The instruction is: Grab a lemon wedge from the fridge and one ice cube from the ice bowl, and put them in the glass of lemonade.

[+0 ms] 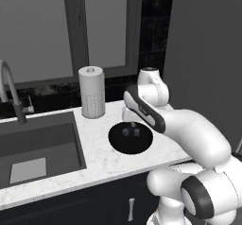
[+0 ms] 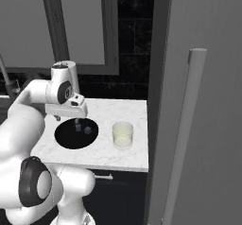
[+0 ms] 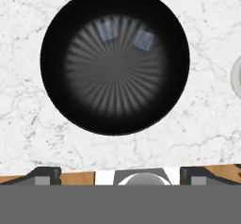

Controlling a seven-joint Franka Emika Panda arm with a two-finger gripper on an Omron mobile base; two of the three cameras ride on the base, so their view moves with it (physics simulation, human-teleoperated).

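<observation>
- Two small pale grey translucent ice cubes sit in the wide, shallow black ice bowl (image 3: 114, 60), side by side toward its far side; the nearer-to-glass ice cube (image 3: 143, 39) lies apart from its neighbour (image 3: 109, 29), which leaves room for a finger on each side.
- The bowl rests on the white marble tabletop (image 1: 97, 158), between the dark rectangular sink (image 1: 38, 146) at left and the short clear glass of lemonade (image 2: 123, 134) at right. Bowl and glass stand near each other but not touching, so the carry looks short.
- The gripper (image 2: 66, 109) hangs above the bowl, pointing straight down, jaws spread wide and holding nothing; the hand view looks into the bowl from above, apparently lining up a pick.
- Tall white paper-towel roll (image 1: 92, 91) stands just behind the bowl, clear of the arm.
- The matte grey fridge (image 2: 203, 101) with its slim bar handle (image 2: 186, 129) rises right of the glass, door shut; the lemon wedge is not yet in the glass.
- Judgement: ice step in hand, nothing delivered so far.
</observation>
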